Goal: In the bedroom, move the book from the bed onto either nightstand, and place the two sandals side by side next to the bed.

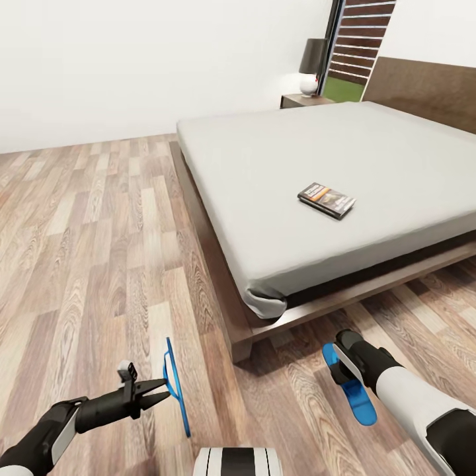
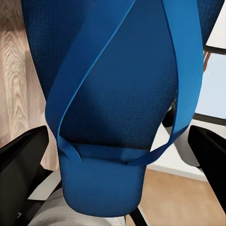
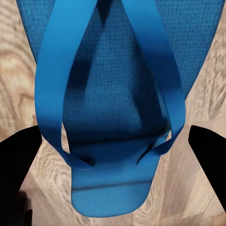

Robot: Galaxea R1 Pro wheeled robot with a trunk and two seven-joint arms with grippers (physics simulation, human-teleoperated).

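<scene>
Robot trunk top [image 1: 238, 461] at 6 o'clock, closest to view. Left gripper [image 1: 162, 389] at 7 o'clock, clamped on left sandal [image 1: 177, 390], which stands on edge, thin blue profile over wood floor [image 1: 86, 251]. Left wrist view: that sandal [image 2: 117, 94] footbed-on with both straps meeting at the toe post, black fingers [image 2: 21, 160] at either side of it. Right gripper [image 1: 345, 363] at 5 o'clock, holding right sandal [image 1: 354, 390], flatter, sole facing down, above the floor. Right wrist view: sandal [image 3: 117, 103] between dark fingers [image 3: 16, 160], floor planks behind; actual finger contact hard to see in both wrist views, but the sandals sit pinched between them.

Bed [image 1: 370, 172] fills 1 to 3 o'clock, off-white mattress on dark frame, near corner pointing at 6 o'clock between the two sandals. Book [image 1: 326, 199] lies flat on the mattress toward 2 o'clock, well apart from both grippers, orange band showing. Headboard [image 1: 423, 86] at far right. Nightstand [image 1: 305, 100] at 1 o'clock past the far bed corner, carrying a lamp [image 1: 311, 66] with dark shade and round white base; nothing else seen on its top
</scene>
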